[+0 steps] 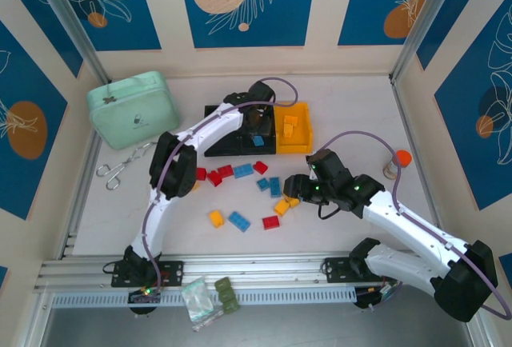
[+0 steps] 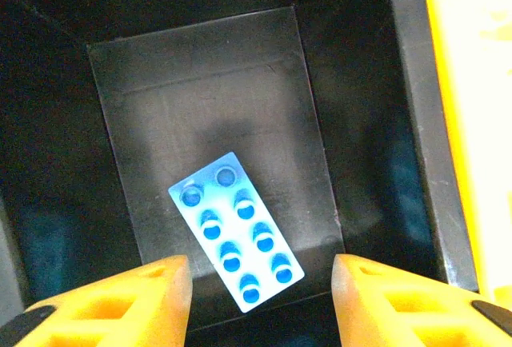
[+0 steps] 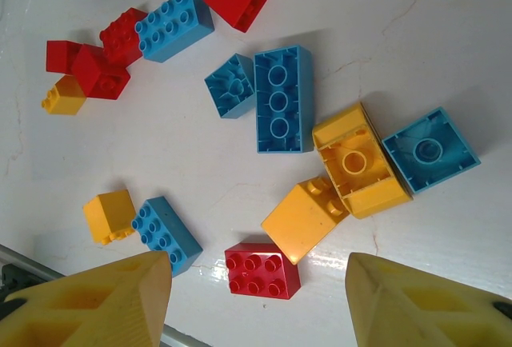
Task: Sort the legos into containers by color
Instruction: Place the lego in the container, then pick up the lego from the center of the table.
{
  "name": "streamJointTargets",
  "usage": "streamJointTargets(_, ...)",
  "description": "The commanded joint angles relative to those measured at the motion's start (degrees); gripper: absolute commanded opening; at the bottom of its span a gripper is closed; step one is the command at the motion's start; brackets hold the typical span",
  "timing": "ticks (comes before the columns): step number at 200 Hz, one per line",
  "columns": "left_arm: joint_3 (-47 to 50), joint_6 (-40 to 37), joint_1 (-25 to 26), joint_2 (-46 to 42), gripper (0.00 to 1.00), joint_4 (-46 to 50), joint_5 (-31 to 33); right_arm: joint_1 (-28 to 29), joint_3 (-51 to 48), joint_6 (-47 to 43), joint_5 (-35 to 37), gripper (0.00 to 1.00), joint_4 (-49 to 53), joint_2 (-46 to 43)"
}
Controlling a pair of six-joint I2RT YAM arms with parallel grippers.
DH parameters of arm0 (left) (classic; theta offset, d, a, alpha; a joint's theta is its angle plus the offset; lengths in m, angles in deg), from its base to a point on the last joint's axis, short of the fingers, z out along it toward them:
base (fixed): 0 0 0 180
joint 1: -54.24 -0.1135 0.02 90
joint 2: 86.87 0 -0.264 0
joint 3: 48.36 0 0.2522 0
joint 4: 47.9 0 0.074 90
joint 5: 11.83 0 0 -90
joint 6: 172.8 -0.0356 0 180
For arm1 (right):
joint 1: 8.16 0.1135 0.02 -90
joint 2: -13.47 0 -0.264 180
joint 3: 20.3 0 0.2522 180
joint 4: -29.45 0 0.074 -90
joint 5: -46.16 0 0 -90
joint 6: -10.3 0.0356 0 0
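Left pincer (image 2: 260, 283) released, jaws apart over black bin (image 2: 200, 83) at 9 o'clock of yellow bin (image 2: 472, 83) | blue brick (image 2: 237, 231) lies on its floor | right pincer (image 3: 260, 283) released, empty; I see it above loose legos (image 3: 278, 99) on bench (image 3: 384, 11), 6 o'clock of black bin

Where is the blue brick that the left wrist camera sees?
The blue brick lies studs up on the floor of a black bin in the left wrist view, just ahead of the open left gripper; the yellow-orange bin adjoins on the right.
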Motion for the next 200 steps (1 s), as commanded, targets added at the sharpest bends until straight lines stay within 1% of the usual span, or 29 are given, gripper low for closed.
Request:
streamJointTargets(1, 3.3, -0.6, 0.4, -7.5, 0.49, 0.0, -1.6, -0.4, 1.1, -0.7, 0.1, 0.59, 0.6, 0.3)
streamJointTargets(20, 8.5, -1.0, 0.5, -12.6, 0.49, -1.4, -2.6, -0.4, 1.9, -1.4, 0.1, 0.60, 1.1, 0.7)
streamJointTargets(47, 19.3, -1.5, 0.7, -21.0, 0.49, -4.5, -3.3, -0.7, 2.9, -2.3, 0.1, 0.60, 1.5, 1.3)
streamJointTargets(67, 26.7, -1.8, 0.6, -26.7, 0.50, -5.3, -2.9, -0.9, 3.5, -3.0, -0.9, 0.60, 1.4, 1.7)
streamJointTargets(88, 34.7, -2.5, 0.5, -32.6, 0.52, -7.2, -3.9, -0.7, 4.1, -4.4, -2.5, 0.60, 0.8, 2.5)
streamJointTargets(120, 45.8, -7.4, -0.4, -40.0, 0.55, -10.4, -6.6, -0.1, 4.9, -6.6, -4.7, 0.61, -0.2, 3.7)
streamJointTargets(142, 50.0, -12.5, -1.9, -42.0, 0.56, -10.1, -9.1, 0.6, 5.3, -7.3, -5.2, 0.60, -0.4, 4.4)
streamJointTargets(151, 51.2, -14.8, -2.4, -42.3, 0.57, -9.6, -9.0, 0.9, 5.3, -7.4, -5.3, 0.60, -0.7, 4.7)
streamJointTargets(174, 52.8, -18.5, -4.4, -41.8, 0.63, -8.9, -8.7, 2.0, 5.3, -7.3, -5.3, 0.60, -1.2, 5.3)
streamJointTargets(200, 52.8, -21.4, -5.7, -39.3, 0.66, -8.4, -7.6, 3.1, 5.4, -7.0, -4.5, 0.61, -1.2, 6.0)
